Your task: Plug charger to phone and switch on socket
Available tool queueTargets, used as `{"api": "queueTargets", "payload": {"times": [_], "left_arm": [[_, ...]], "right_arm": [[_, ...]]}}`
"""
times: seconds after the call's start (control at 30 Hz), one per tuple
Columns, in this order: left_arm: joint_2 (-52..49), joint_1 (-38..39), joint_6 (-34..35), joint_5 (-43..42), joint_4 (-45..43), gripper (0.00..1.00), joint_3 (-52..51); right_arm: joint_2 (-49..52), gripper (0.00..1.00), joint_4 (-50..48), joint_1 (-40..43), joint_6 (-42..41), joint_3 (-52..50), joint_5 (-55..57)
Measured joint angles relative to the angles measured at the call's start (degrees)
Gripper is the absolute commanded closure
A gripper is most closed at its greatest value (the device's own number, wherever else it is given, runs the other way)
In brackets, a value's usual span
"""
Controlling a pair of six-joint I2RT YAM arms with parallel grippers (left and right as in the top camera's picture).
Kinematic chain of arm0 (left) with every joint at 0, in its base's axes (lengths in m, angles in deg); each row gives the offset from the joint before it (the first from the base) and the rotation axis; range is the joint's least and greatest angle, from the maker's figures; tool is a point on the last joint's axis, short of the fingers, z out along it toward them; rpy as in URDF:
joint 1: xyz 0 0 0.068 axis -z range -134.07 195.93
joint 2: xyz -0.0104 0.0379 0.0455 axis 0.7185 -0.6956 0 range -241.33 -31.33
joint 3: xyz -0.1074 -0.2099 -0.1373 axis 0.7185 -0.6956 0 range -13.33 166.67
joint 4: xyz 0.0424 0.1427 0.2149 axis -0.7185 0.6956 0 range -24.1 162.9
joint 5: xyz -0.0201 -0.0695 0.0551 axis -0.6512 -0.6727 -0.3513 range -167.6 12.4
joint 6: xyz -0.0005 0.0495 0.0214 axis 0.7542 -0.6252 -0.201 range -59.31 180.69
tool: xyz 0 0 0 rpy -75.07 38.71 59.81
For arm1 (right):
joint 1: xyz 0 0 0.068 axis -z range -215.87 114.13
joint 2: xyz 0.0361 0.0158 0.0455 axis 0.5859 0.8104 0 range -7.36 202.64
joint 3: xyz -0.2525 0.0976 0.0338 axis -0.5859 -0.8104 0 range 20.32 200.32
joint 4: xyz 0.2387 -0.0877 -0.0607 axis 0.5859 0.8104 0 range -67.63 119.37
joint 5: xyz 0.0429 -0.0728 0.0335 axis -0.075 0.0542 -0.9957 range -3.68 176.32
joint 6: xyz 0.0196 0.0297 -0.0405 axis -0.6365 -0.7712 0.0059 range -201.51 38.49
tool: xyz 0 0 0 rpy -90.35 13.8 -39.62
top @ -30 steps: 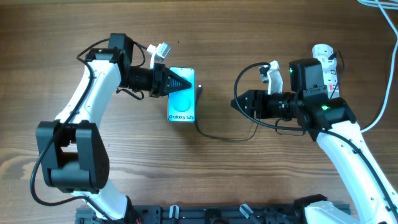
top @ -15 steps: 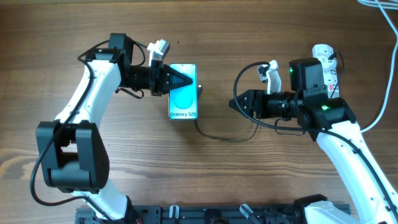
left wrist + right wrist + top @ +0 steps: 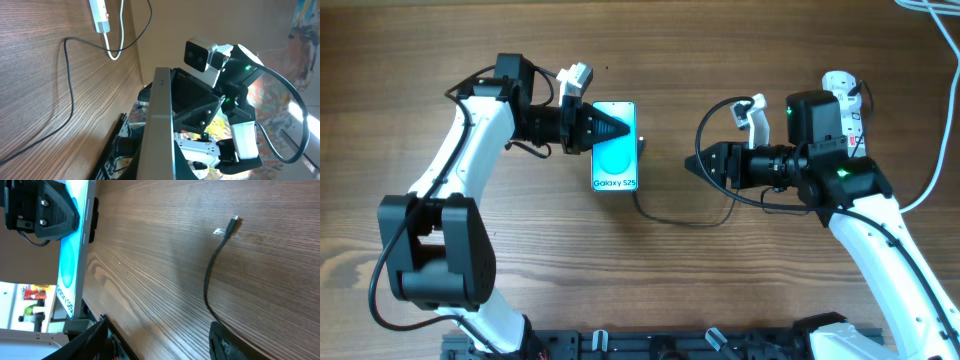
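Your open, empty right gripper (image 3: 687, 162) has crept left toward the thin black charger cable (image 3: 695, 225), so pickup looks next; left gripper (image 3: 623, 131) stays clamped on the teal-screened rectangular phone (image 3: 615, 165) mid-frame.

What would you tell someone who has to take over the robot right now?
The left gripper is shut on the phone.
The right gripper is open and empty, pointing toward the phone.
The charger lies on the table; its plug tip is loose near the phone, not plugged in.
The socket sits at the far right, and neither gripper touches it.
Done: phone gripped.
Left: grab the plug tip, push it into the phone, switch the socket on.
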Motion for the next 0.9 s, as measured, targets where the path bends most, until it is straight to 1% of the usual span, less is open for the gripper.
{"api": "queueTargets", "payload": {"times": [0.2, 0.23, 0.37, 0.43, 0.5, 0.63, 0.73, 0.77, 0.83, 0.9], "left_arm": [[0.0, 0.0, 1.4, -1.0, 0.0, 0.96, 0.0], [0.0, 0.0, 1.6, -1.1, 0.0, 0.96, 0.0], [0.0, 0.0, 2.3, -3.0, -0.5, 0.96, 0.0], [0.0, -0.1, 4.1, -3.9, -2.9, 0.96, 0.0], [0.0, -0.9, 7.6, -4.3, -8.0, 0.96, 0.0], [0.0, -5.3, 14.3, -4.5, -15.4, 0.96, 0.0], [0.0, -10.1, 17.3, -3.9, -16.8, 0.96, 0.0], [0.0, -12.1, 17.9, -2.9, -16.8, 0.96, 0.0], [0.0, -14.4, 18.1, -1.6, -16.8, 0.96, 0.0], [0.0, -16.9, 18.4, 0.2, -16.8, 0.96, 0.0]], "right_arm": [[0.0, 0.35, -1.3, 0.0, -1.1, 0.0, -2.0], [0.0, 0.36, -1.3, 0.0, -1.1, 0.0, -2.2], [0.0, 0.47, -2.9, 0.0, -2.6, 0.0, -2.5], [0.0, 0.55, -4.7, 0.0, -4.3, 0.0, -2.1], [1.4, 0.63, -8.0, -0.2, -6.2, 0.2, -1.6], [6.7, 0.65, -11.8, -2.4, -10.1, 0.2, 0.2], [10.5, 0.65, -14.1, -5.5, -12.9, 0.7, 4.6], [12.2, 0.65, -13.4, -7.3, -13.6, 2.1, 7.2], [15.3, 0.65, -8.6, -9.6, -13.7, 7.0, 11.4], [19.8, 0.65, -4.1, -11.7, -13.3, 14.6, 15.7]]}}
